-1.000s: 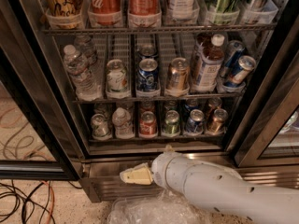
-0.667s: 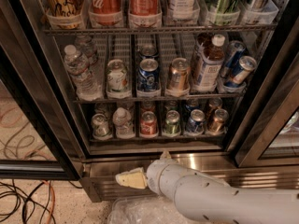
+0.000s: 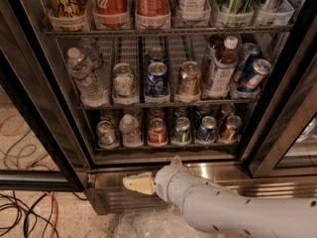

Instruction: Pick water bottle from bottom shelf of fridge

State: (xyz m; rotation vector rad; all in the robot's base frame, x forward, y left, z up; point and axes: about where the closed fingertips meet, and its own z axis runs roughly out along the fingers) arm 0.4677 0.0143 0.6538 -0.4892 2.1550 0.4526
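**Cream pincer [image 3: 138,184] low before an open drinks fridge [image 3: 275,110]**

The cream, wedge-shaped pincer sits on the end of a thick white robot arm [image 3: 223,212]. It points toward the picture's left, in front of the fridge's brushed stainless-steel base panel [image 3: 233,171]. Whether the pincer is apart or together cannot be told. It touches none of the drinks.

Almost straight above the pincer, the small, stubby clear plastic water bottle [image 3: 131,130] with a white cap stands upright. It is at the front of the grey wire bottom shelf [image 3: 168,146]. The shelf's steel front rail runs between the pincer and the bottle's foot.

A silver and green can [image 3: 106,134] stands just beside the bottle on its left, and a red can [image 3: 157,132] just beside it on its right. Above and to the right of the pincer, the same row goes on with a green can [image 3: 182,130], a blue can [image 3: 206,129] and a copper can [image 3: 230,128]. More cans stand behind them.

Higher still, on the next rack, a taller clear bottle [image 3: 84,76] stands up and to the left. A brown-liquid bottle with a white label [image 3: 220,68] stands up and to the right.

A slanting black door frame [image 3: 49,113] bounds the opening left of the pincer, and another black frame bounds it on the right. Between them the shelf front is open to the room.

Below the pincer lies a crumpled clear plastic sheet [image 3: 143,224]. Down to its left, black and orange cables [image 3: 25,212] trail over the floor.
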